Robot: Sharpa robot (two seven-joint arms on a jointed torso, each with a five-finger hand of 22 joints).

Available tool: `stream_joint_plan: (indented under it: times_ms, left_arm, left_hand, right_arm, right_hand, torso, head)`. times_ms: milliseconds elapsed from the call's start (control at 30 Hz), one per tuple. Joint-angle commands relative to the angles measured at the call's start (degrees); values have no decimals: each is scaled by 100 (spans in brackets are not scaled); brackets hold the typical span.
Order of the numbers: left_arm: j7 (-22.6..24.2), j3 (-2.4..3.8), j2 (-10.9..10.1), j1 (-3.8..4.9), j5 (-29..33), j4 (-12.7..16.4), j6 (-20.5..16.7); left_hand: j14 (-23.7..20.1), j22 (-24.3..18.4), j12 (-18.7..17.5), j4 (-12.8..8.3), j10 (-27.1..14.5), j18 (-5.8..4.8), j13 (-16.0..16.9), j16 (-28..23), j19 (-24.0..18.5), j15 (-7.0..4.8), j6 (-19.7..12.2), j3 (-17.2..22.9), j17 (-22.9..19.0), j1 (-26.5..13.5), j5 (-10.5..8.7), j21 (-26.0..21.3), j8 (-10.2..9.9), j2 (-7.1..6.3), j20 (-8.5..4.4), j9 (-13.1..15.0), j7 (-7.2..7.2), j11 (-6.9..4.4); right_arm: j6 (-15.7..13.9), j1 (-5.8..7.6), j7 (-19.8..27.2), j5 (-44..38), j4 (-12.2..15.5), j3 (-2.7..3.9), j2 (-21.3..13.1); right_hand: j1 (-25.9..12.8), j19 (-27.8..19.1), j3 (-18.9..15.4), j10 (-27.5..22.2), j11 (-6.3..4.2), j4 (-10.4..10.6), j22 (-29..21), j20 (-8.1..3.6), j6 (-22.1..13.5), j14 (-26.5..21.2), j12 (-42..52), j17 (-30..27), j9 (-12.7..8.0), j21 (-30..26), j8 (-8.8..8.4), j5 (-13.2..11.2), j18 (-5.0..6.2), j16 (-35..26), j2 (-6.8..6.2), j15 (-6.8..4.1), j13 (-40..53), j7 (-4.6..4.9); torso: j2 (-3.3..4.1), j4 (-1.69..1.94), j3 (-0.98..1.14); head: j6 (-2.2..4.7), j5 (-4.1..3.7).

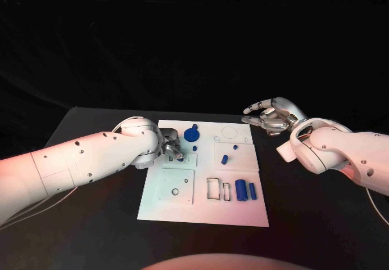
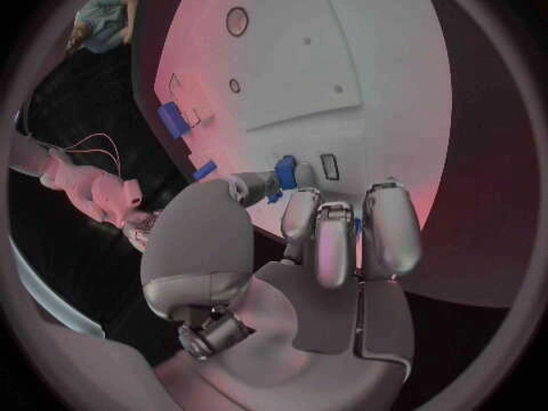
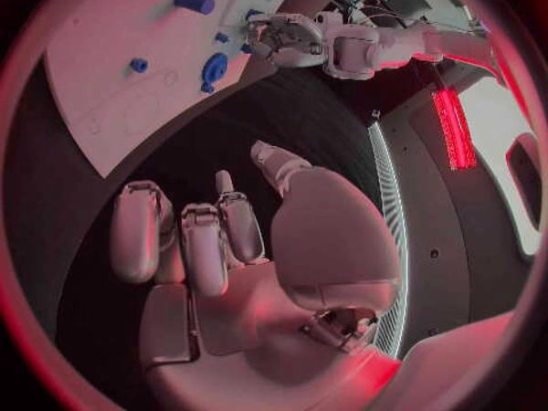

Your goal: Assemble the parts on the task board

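Head view: white rectangular task board [image 1: 203, 211] is seen mid-table, silver left hand [image 1: 170, 145] upon it, silver right hand [image 1: 271, 117] beside its far corner.
Left wrist view: a small blue peg [image 2: 283, 173] is pinched by the fingers [image 2: 333, 237]. Right wrist view: fingers are curled, nothing held.

The right hand [image 3: 228, 237] hung over the black table [image 3: 263, 119] with its fingers loosely curled and nothing between them. The white task board [image 3: 114, 82] carried blue parts — a cylinder [image 3: 194, 2], a round disc-like piece [image 3: 214, 67], a small peg [image 3: 138, 65]. The left hand [image 3: 286, 38] sat at the board's edge, just beside a small blue piece [image 3: 254, 14].
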Motion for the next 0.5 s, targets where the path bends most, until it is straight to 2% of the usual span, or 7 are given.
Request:
stream_joint_plan:
  times_ms: [33, 500]
  left_arm:
    - [-44, -38, 34, -49, 79, -22, 284]
    - [-45, -38, 62, -49, 93, -60, 326]
  left_hand:
    - [567, 8, 25, -219, 53, -106, 16, 42, 24, -44, 247, 168, 1434, -75, 8, 22, -4, 15, -29, -4, -206, -13]
    - [574, 14, 54, 69, 78, -107, 68, 53, 32, -58, 334, -291, 1463, -325, -25, 16, -17, 13, -44, -15, -225, -29]
  right_arm:
    - [78, -4, 30, -14, 1, 0, 5]
    - [75, -5, 32, -11, 4, -1, 1]
  right_hand:
    - [-34, -50, 5, -31, 6, 40, 125, -7, 55, 344, -39, 492, 8, -19, 38, 30, 68, -28, 21, 11, 267, 0]
    - [-57, -58, -13, -29, 5, 63, 115, -9, 53, 339, -37, 475, 10, -32, 41, 21, 71, -36, 19, 10, 268, -2]
  torso:
    - [0, -3, -1]
    - [0, -1, -5]
  head:
    - [-5, -3]
    - [-23, -12]
